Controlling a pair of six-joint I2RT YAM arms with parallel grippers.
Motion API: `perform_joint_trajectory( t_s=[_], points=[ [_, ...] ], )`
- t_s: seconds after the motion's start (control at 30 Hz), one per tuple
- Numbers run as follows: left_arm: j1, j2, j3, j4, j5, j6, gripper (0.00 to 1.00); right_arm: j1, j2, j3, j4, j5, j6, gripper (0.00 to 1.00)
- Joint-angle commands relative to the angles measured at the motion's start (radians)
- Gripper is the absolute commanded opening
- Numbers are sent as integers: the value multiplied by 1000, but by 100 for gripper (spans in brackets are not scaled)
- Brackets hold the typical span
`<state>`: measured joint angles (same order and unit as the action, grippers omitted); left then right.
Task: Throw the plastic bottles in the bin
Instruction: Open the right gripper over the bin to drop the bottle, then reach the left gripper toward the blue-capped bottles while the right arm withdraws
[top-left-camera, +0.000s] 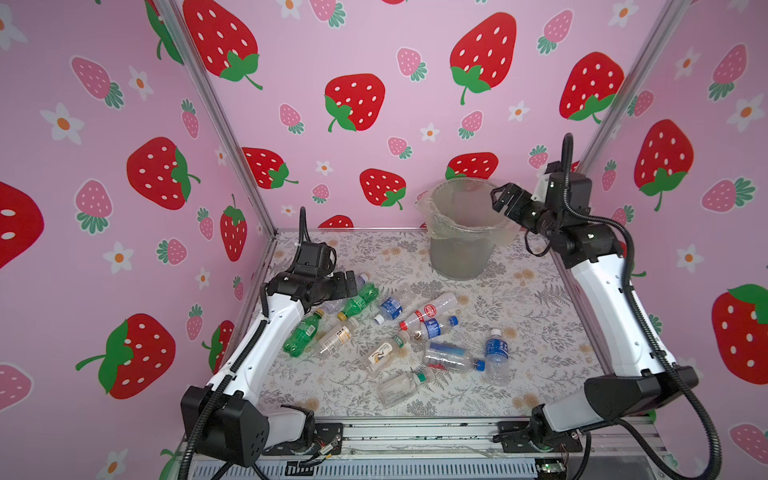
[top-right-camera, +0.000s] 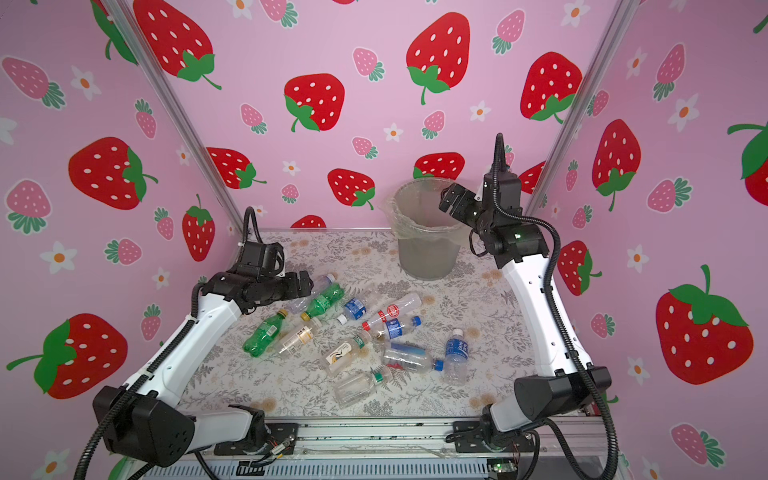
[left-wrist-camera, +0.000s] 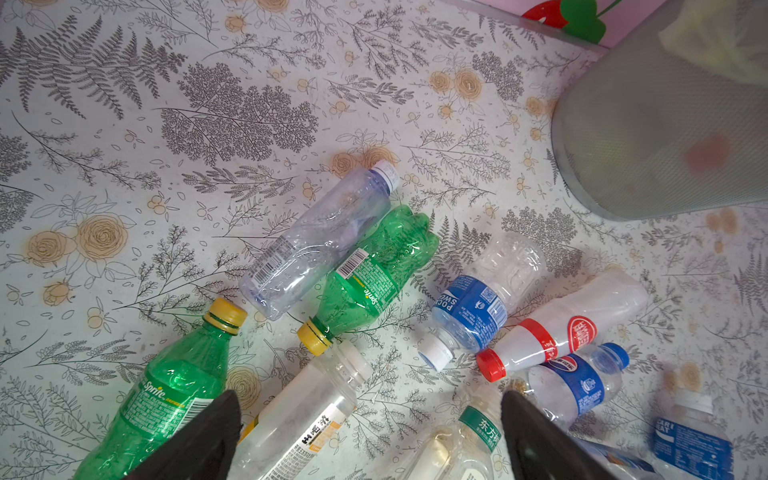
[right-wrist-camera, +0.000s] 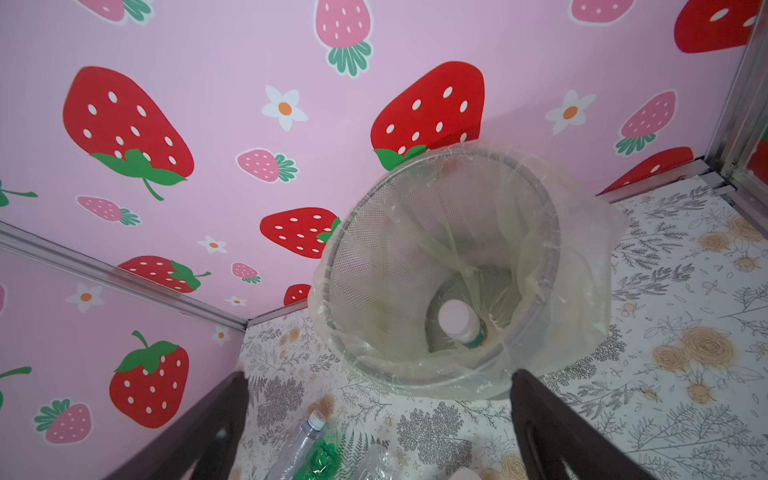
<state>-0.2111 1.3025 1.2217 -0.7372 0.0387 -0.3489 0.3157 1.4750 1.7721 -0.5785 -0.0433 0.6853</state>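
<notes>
The small clear and green plastic bottles (top-left-camera: 432, 309) at centre look light, crushable and slick, best pinched mid-body; left gripper (top-left-camera: 351, 281) and right gripper (top-left-camera: 503, 193) both gape empty.

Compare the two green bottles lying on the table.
The nearer green bottle points its yellow cap toward the far side of the table. The farther green bottle points its cap toward the front. The nearer one lies beside a white-labelled clear bottle, while the farther one lies against a pale bluish bottle. Both lie flat, with yellow caps and Sprite labels.
</notes>
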Motion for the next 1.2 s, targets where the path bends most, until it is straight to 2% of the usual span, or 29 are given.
perform_joint_trajectory(
  t_s=[0.0, 0.17, 0.47, 0.7, 0.97, 1.17],
  points=[
    [3, -23, 4, 8, 11, -6, 99, -8, -62, -130, 40, -28, -40, 99],
    [-7, -22, 27, -9, 0, 6, 99, -24, -137, -272, 58, -51, -57, 99],
    [-63, -45, 50, -25, -20, -46, 99, -58, -179, -385, 57, -120, -113, 99],
    [-175, -25, 70, -56, -84, -132, 99, -116, -208, -462, 93, -161, -141, 99],
    [-340, -5, 104, -82, -199, -241, 99, -157, -255, -556, 177, -231, -117, 99],
    [-465, -1, 107, -88, -259, -335, 99, -165, -283, -613, 242, -220, -87, 99]
  ],
)
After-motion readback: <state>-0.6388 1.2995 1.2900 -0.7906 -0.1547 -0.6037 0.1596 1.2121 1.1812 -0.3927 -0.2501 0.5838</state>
